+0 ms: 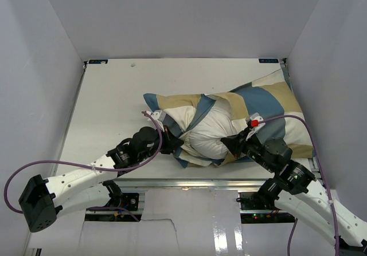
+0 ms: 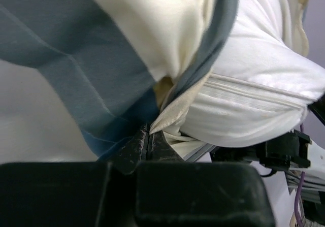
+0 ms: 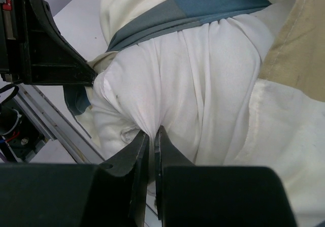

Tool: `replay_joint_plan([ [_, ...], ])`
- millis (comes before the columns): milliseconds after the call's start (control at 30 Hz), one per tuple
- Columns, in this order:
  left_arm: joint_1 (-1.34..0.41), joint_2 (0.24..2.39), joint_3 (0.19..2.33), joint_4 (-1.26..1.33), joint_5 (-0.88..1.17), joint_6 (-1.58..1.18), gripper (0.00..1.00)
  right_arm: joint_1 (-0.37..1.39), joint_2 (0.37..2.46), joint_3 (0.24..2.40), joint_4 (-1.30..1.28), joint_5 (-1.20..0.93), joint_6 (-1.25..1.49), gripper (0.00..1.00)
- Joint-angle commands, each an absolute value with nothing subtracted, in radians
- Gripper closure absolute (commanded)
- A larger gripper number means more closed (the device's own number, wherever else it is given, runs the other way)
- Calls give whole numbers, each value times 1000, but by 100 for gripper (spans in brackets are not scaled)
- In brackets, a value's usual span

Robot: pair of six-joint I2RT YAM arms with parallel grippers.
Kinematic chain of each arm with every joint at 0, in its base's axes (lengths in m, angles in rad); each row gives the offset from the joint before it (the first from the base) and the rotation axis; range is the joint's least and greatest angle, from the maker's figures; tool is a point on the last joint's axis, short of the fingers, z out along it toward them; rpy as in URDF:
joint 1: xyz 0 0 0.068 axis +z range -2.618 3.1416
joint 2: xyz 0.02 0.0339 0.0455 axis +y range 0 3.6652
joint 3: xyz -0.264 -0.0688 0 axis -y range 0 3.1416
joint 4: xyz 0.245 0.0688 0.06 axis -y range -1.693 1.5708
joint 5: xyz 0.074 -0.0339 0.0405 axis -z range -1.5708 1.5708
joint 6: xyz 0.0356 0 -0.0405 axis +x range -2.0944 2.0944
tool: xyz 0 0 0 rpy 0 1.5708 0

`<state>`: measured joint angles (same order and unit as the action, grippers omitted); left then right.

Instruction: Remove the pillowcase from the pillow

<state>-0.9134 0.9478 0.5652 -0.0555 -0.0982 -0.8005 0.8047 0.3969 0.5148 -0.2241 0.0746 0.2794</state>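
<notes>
White pillow bulges from the striped pillowcase on the table, the left hand clenched on the pillowcase's edge and the right hand pinching the pillow's bare fabric.

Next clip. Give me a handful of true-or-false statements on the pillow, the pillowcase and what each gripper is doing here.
1. The pillowcase covers part of the pillow. True.
2. The right gripper pinches blue striped fabric. False: it is shut on the plain white pillow.
3. The left gripper is open and clear of the fabric. False: it is shut on the pillowcase edge.
4. Bare white pillow bulges out between the two grippers. True.
</notes>
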Motion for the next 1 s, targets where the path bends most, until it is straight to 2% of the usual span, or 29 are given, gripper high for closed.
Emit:
replay_joint_plan([
  [0, -868, 950, 607, -233, -334, -802, 100, 790, 315, 613, -274, 215, 241, 92],
  [167, -839, 916, 638, -284, -405, -813, 100, 790, 183, 615, -386, 238, 319, 92],
  [300, -786, 907, 644, -258, -402, -796, 100, 792, 80, 483, -405, 233, 388, 92],
  [433, -724, 962, 692, -288, -388, -778, 100, 793, 48, 526, -472, 259, 448, 92],
  [533, -667, 974, 701, -278, -332, -759, 100, 793, 14, 502, -454, 258, 501, 92],
  [667, -640, 934, 647, -93, -131, -736, 100, 793, 11, 474, -437, 261, 523, 92],
  [733, -641, 930, 629, -40, 35, -730, 100, 793, 53, 476, -420, 244, 503, 92],
  [833, -649, 954, 640, -15, 149, -726, 100, 793, 159, 529, -408, 172, 442, 92],
  [967, -675, 971, 626, -9, 158, -713, 100, 793, 388, 624, -368, 12, 358, 79],
])
